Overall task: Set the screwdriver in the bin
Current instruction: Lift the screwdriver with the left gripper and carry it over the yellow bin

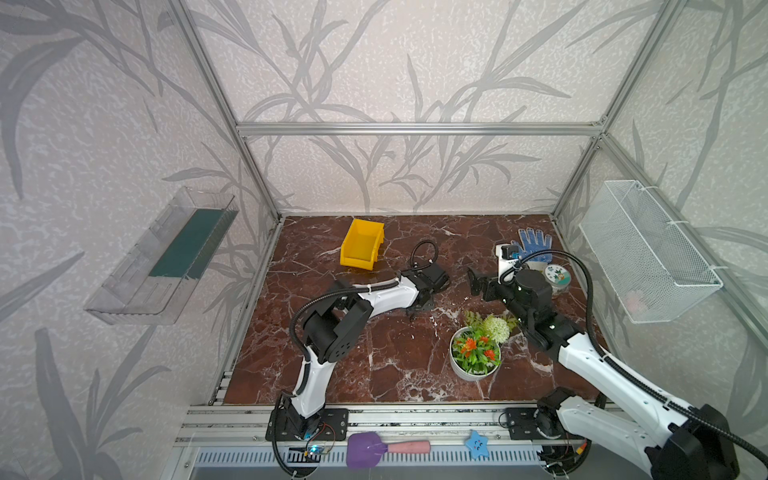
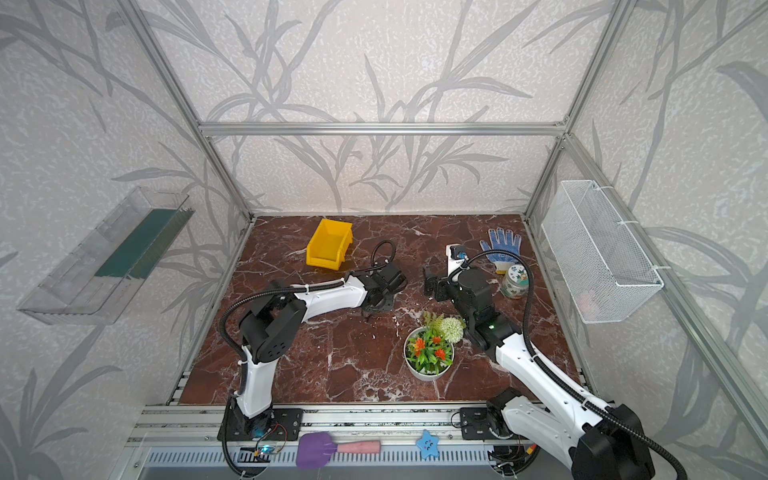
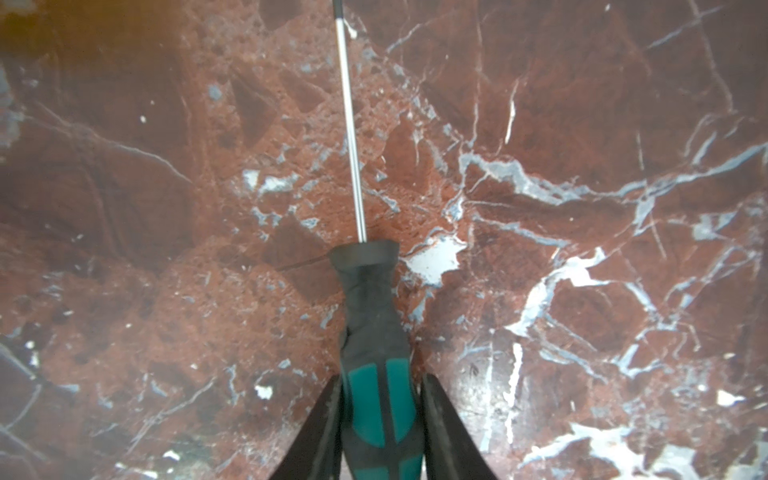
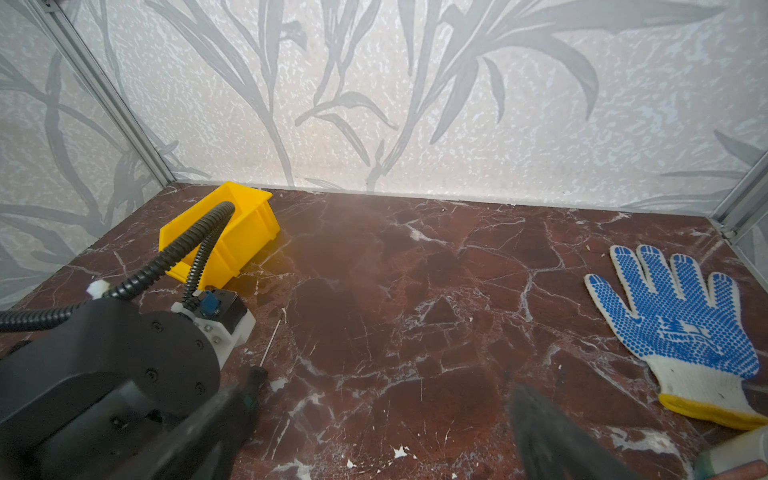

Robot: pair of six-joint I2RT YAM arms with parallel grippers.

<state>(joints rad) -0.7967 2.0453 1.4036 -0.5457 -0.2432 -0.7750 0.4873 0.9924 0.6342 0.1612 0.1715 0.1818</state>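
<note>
Between the two black fingers (image 3: 320, 428) of the left tool (image 3: 382, 384) sits the screwdriver (image 3: 374, 324). The fingers are pulled in close and press the green-and-black handle from both sides, so the tool has hold of it. It grabs the fat handle and not the thin metal rod. I think that is because the handle is thick and will not slip away so easily. The rod sticks straight out in front of the tool. The screwdriver looks like it lies flat on the red stone table (image 3: 582, 124), and I cannot see any gap under it.

The yellow bin (image 1: 358, 258) stands on the table past the left tool, toward the back wall, well apart from it. It is open at the top and nothing is in it. So the grab looks done, but the lift and the carry are not done yet. The next move needs a lift high enough to get over the bin's wall.

The right tool (image 4: 380, 392) hangs near the left one with its fingers wide apart and nothing between them. I think it waits there so it does not get in the way. A blue-dotted glove (image 4: 681, 328) lies beside it, on the side away from the left tool.
</note>
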